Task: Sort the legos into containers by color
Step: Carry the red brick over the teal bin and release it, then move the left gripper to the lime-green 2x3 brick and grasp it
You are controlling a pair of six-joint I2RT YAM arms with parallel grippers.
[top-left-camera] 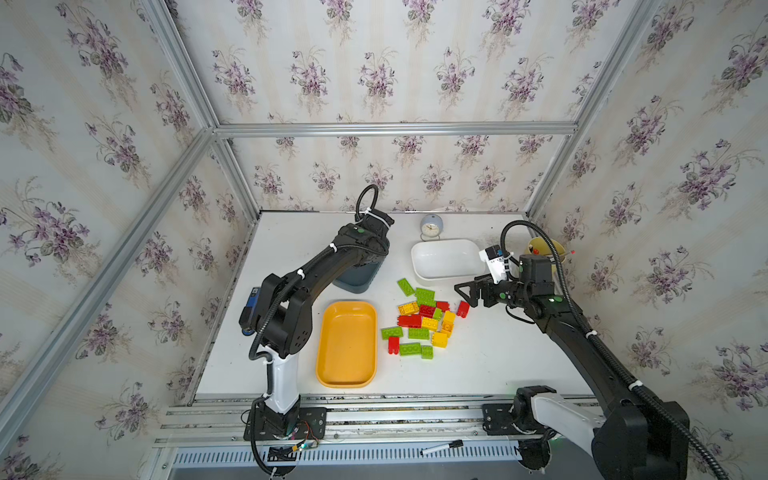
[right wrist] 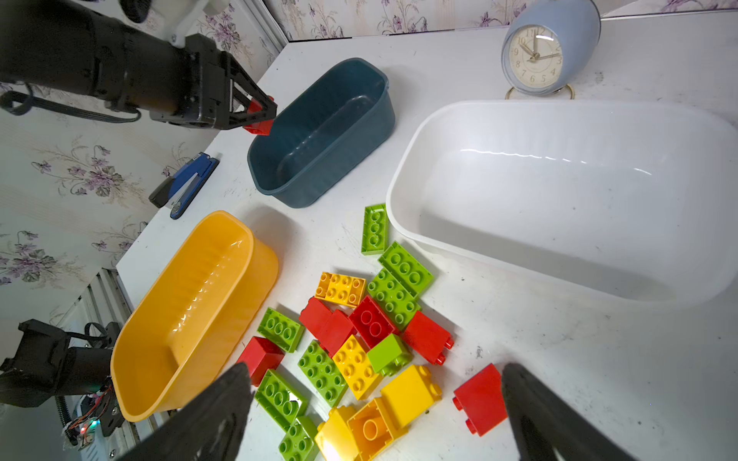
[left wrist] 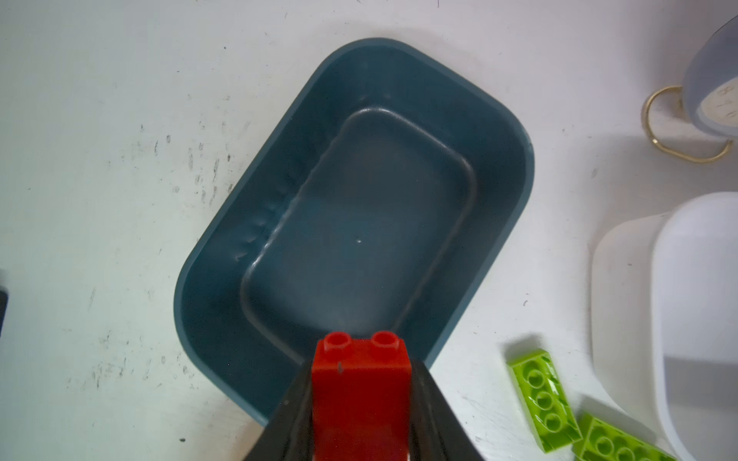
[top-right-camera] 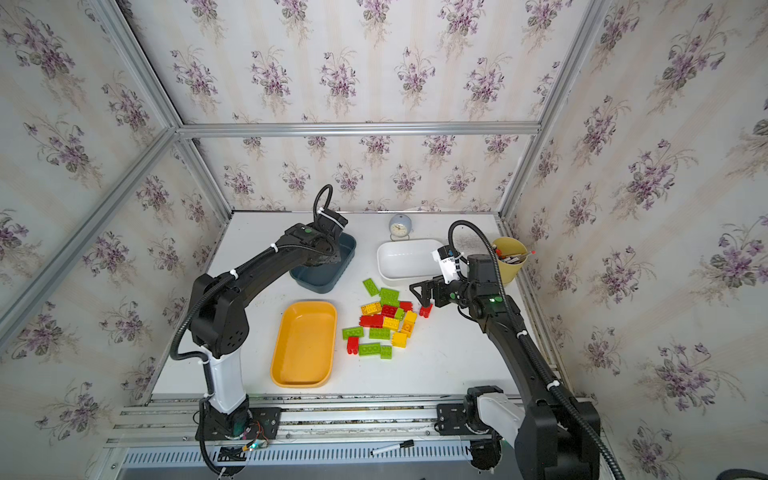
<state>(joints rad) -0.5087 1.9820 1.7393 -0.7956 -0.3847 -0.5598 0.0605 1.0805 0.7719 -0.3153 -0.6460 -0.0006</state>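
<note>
My left gripper (left wrist: 361, 367) is shut on a red lego (left wrist: 361, 383), studs pointing away from me, above the near rim of the dark blue-grey container (left wrist: 359, 223), which holds nothing. The right wrist view shows that gripper (right wrist: 259, 115) and its red lego (right wrist: 259, 125) at the container's edge. My right gripper (right wrist: 375, 371) hangs open over the pile of red, green and yellow legos (top-left-camera: 419, 322), with a lone red lego (right wrist: 477, 399) beside one finger. The yellow-orange container (top-left-camera: 347, 345) and the white container (top-left-camera: 444, 257) hold no legos.
A small blue clock (top-left-camera: 431, 227) stands behind the white container. A yellow pen cup (top-right-camera: 509, 259) sits at the far right edge. A blue stapler (right wrist: 185, 185) lies at the table's left edge. A marker (top-left-camera: 441, 447) rests on the front rail.
</note>
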